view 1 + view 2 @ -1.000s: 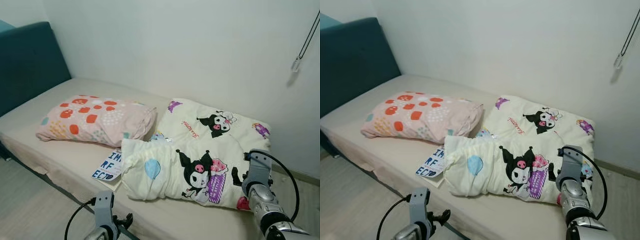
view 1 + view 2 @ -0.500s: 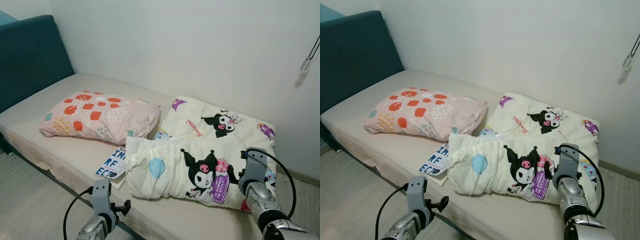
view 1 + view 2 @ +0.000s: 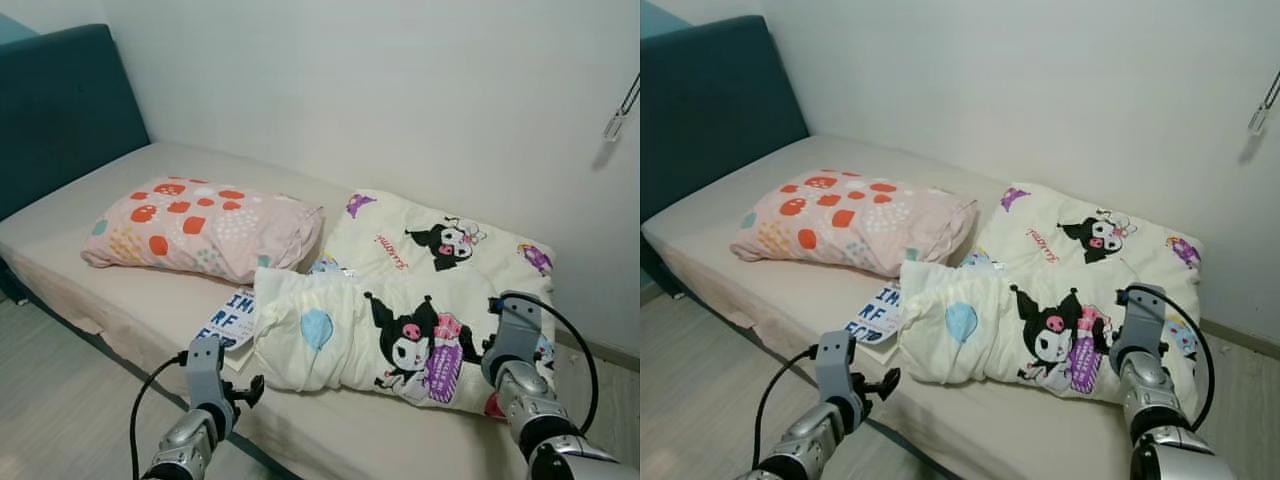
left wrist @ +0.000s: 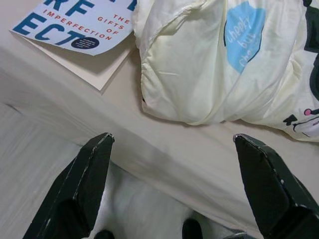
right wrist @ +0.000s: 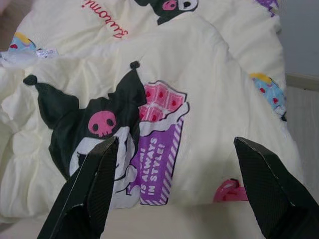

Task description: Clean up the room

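Observation:
A bed (image 3: 130,290) with a beige sheet carries a pink pillow (image 3: 200,228) with orange spots. Beside it lies a bunched cream blanket (image 3: 400,300) with cartoon prints. A white book (image 3: 228,318) with blue letters lies flat, half tucked under the blanket's near corner. My left gripper (image 4: 173,139) hangs open over the bed's near edge, just short of the book (image 4: 79,25) and the blanket's corner (image 4: 189,74). My right gripper (image 5: 175,142) is open above the blanket's (image 5: 164,64) printed end, with nothing between its fingers.
A dark teal headboard (image 3: 60,110) stands at the bed's left end, and a white wall runs behind. Pale wood floor (image 3: 50,400) lies in front of the bed and at the far right. A thin cord (image 3: 620,105) hangs on the wall at the right.
The camera has shifted, so the bed sits a little differently in view. My left arm has come up and forward toward the bed's edge. Both grippers stay open.

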